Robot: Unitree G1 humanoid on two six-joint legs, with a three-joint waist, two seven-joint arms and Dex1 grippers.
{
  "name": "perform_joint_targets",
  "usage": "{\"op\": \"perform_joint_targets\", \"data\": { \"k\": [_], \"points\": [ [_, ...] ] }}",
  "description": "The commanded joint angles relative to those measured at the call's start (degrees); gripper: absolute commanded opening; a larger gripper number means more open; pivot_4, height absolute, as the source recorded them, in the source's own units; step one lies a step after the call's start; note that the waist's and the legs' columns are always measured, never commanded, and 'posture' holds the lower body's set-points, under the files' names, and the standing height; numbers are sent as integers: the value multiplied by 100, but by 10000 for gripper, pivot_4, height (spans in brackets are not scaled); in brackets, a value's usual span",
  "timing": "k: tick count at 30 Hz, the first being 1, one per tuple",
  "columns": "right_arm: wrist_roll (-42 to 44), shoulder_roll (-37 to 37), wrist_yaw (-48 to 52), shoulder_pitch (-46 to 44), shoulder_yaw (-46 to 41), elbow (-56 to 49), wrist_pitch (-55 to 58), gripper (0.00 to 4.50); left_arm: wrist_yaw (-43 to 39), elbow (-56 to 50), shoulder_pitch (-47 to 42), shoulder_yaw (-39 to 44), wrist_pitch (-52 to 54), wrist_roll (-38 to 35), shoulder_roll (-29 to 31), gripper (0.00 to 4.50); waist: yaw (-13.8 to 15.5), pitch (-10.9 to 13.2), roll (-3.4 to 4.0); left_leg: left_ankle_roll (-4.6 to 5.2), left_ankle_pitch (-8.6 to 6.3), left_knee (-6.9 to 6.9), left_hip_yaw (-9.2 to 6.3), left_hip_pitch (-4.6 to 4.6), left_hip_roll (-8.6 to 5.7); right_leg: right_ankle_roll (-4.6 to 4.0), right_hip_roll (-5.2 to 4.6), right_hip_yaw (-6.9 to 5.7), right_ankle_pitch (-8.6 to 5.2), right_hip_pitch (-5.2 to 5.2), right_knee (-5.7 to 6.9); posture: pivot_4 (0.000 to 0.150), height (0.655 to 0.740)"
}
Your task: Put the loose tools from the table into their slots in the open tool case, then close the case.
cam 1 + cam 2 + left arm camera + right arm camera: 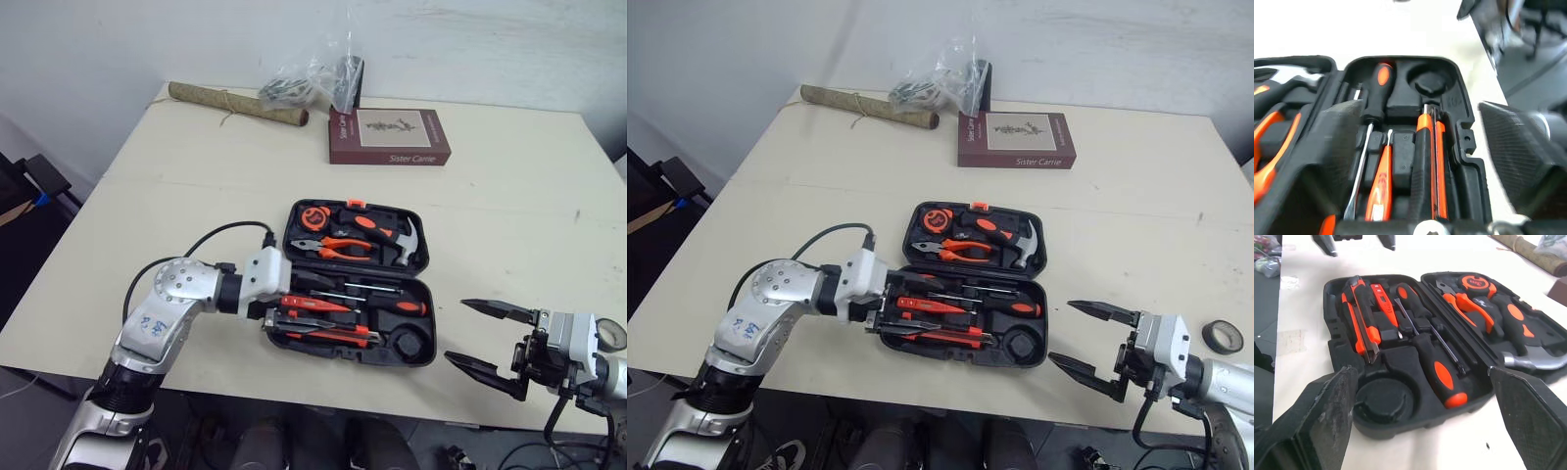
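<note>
The left gripper [275, 315] sits at the left end of the tool case [431, 294]. From the head its dark fingers are hard to tell from the black plastic, and I cannot tell whether they touch it. A roll of black tape [1222, 336] lies on the table [196, 196] just beyond the right wrist, near the right edge and well apart from the case; in the left eye view the wrist half hides it. The case lies open and flat near the table's front edge. Its far half holds a tape measure [312, 216], pliers [333, 247] and a hammer [397, 240]. Its near half holds screwdrivers [1437, 364] and an orange-and-black knife [1361, 316], and a round recess [1382, 401] at the right end stands empty. The left wrist view shows the left jaws spread wide, one finger over the near half and the other outside the case's front rim, with nothing gripped. The right gripper [1060, 331] hangs just off the case's right end, jaws wide apart and holding nothing.
</note>
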Motion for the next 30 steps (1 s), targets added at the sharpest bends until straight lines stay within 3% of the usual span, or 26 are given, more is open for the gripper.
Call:
{"op": "perform_joint_targets", "data": {
  "k": [1, 4, 17, 25, 30],
  "points": [
    [19, 73, -8, 65, -66, -57, -87, 45000, -117, 221, 43, -211, -705, 271, -23, 14367, 3, 0, 0, 1, -1, 0, 0, -2, -1, 0, 0, -1, 0, 0, -3, 1500, 7400],
    [-23, 107, 0, 83, -57, -7, -120, 45000, -25, 473, 10, -429, -928, 487, -146, 749, -4, 0, 0, 4, -4, 0, 2, -2, -2, 2, -2, 0, 1, 1, -6, 1500, 7400],
    [-78, 159, -49, 186, -116, -37, -182, 45000, 258, 1280, -133, -1221, -1265, 1661, -129, 749, -2, -11, 19, 4, -7, -1, 5, 9, -2, 3, -4, 1, 2, 8, -3, 1500, 7400],
    [-105, 198, -129, 280, -133, -16, -241, 45000, 134, 1150, -151, -1650, -830, 1768, -144, 749, -4, -26, 40, 5, -10, -2, 4, 12, -2, 3, -6, 0, 1, 10, -3, 1500, 7400],
    [-101, 255, -260, 445, -323, -14, -283, 45000, 179, 1215, -244, -1183, -1654, 1358, -285, 749, 1, -29, 45, 8, -11, -2, 4, 11, -3, 3, -11, 0, 1, 11, -8, 1500, 7400]
  ]
}}
